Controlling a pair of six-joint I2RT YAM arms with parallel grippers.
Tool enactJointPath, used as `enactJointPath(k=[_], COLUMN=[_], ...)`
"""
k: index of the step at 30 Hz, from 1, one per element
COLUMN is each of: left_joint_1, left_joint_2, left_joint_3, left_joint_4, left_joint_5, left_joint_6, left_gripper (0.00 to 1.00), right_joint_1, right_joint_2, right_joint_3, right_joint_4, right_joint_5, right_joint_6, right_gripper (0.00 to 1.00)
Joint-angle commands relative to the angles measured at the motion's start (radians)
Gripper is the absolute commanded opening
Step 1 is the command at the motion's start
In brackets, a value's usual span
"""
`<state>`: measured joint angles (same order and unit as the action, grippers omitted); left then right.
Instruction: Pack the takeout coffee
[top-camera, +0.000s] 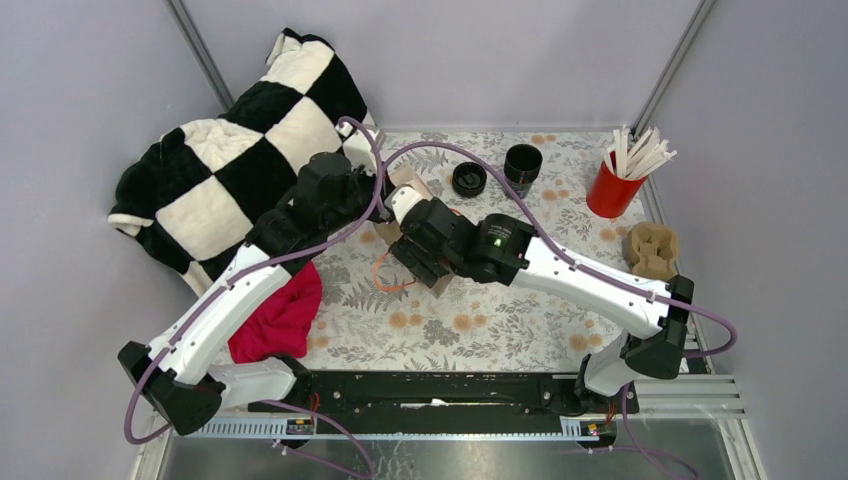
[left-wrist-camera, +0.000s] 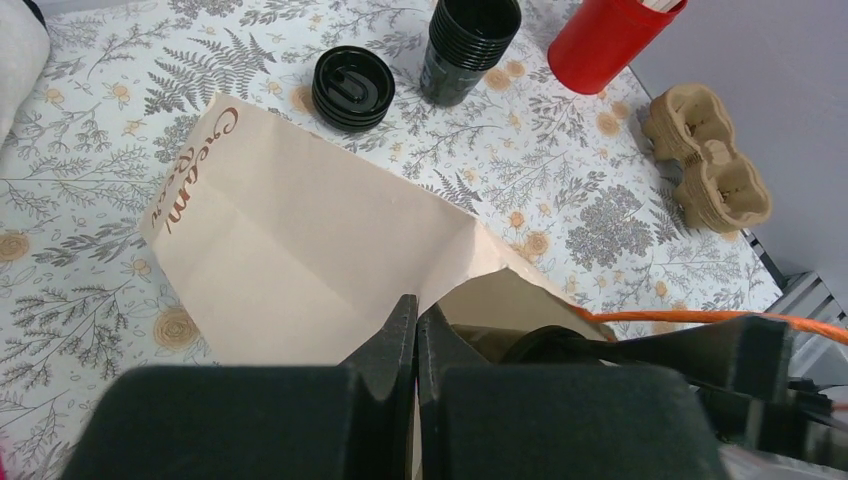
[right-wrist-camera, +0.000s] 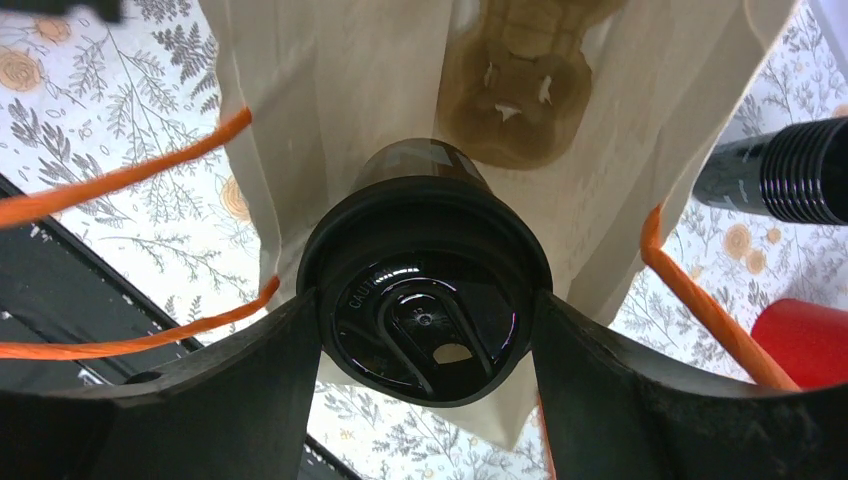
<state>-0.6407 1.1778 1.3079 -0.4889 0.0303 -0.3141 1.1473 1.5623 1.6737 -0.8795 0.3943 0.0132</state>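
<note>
Coffee: the coffee (right-wrist-camera: 425, 325) hangs lid toward my right wrist camera, right at the mouth of the bag (left-wrist-camera: 300, 250) and not yet inside.
Right gripper: the right gripper (right-wrist-camera: 428, 300) stands wide, one jaw on each side of the cup just under the lid rim, so it has the coffee.
Left gripper: the left gripper (left-wrist-camera: 417, 318) is fully closed and appears to pinch the bag's upper lip to hold the mouth open.
Handling: I judge the cup light and thin-walled. It would crush under a hard squeeze, its glossy lid is slippery and could pop off, and it would spill if tipped.
Where to hold: on the wall just below the lid rim, as now, where the cup is stiffest. I wouldn't hold it by the lid.
Bag: soft paper standing upright. It will sag or slide if the lip slips free.
Inside: a carrier (right-wrist-camera: 515, 100) sits deep in the bag, straight ahead of the cup.
In the way: the orange handles (right-wrist-camera: 120, 175) loop across both sides of the mouth and could snag my jaws.
Nearby: a cup stack (left-wrist-camera: 465, 45), lids (left-wrist-camera: 352, 88), a red cup (left-wrist-camera: 605, 40) and a spare carrier (left-wrist-camera: 710, 160) all stand apart from the bag. The blanket (top-camera: 240, 150) and red cloth (top-camera: 285, 315) lie by the left arm.
</note>
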Motion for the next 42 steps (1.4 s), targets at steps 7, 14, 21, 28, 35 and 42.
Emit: enactJointPath(k=[7,14,21,28,35,42], left_joint_1=[-0.004,-0.005,-0.005,-0.005,-0.008,-0.014], left_joint_2=[-0.087,-0.093,-0.1,-0.092,-0.086,-0.098], left_joint_3=[-0.036,-0.032,-0.03,0.002,-0.004,-0.019], left_joint_4=[0.046,0.035,0.012,-0.015,-0.015,-0.018], left_joint_5=[0.024,0.032,0.04,0.036,0.058,0.059], left_joint_6=[-0.018,-0.005,0.024,0.061,0.039,0.032], left_gripper=[0.0,0.0,0.0,0.0,0.0,0.0], right_joint_1=[0.023,0.022,-0.013,-0.075,-0.108,-0.117], right_joint_2=[-0.062,-0.117,-0.168,-0.182,-0.176,-0.139], right_joint_3=[-0.177,-0.359,-0.493,-0.551,-0.57,-0.584], right_joint_4=[0.323,0.507,0.654,0.677,0.739,0.813], right_joint_5=[0.203,0.198,0.067,-0.06,-0.033,0.015], right_joint_6=[-0.009,-0.125,-0.16,-0.152,-0.184,-0.194], right_gripper=[0.33,0.29,0.27,0.28,0.28,0.28])
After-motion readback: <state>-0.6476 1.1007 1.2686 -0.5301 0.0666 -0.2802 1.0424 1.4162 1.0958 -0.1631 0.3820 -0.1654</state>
